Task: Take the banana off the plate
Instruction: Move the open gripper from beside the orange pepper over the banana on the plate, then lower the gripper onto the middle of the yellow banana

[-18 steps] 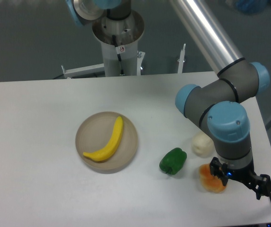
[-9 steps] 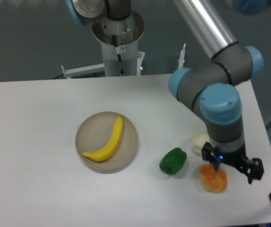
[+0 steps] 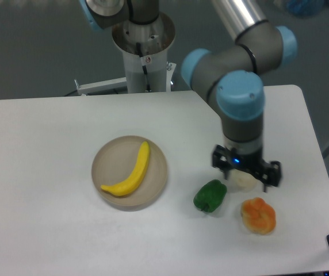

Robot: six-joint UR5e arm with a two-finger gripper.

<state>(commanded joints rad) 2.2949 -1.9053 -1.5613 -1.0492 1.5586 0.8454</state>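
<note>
The bright yellow banana (image 3: 131,172) lies diagonally across the round beige plate (image 3: 110,158) at the table's centre-left. My gripper (image 3: 246,173) hangs well to the right of the plate, over a pale cream fruit, with its dark fingers spread open and nothing held between them. The plate and banana are untouched and in full view.
A green pepper (image 3: 210,195) sits right of the plate. A pale cream fruit (image 3: 242,181) lies partly under the gripper, and a lumpy orange fruit (image 3: 259,216) lies near the front right. The arm's base column (image 3: 144,52) stands behind the table's far edge.
The arm has swung left and back from above the orange fruit to above the cream fruit, nearer the plate. The banana and other objects have not moved.
</note>
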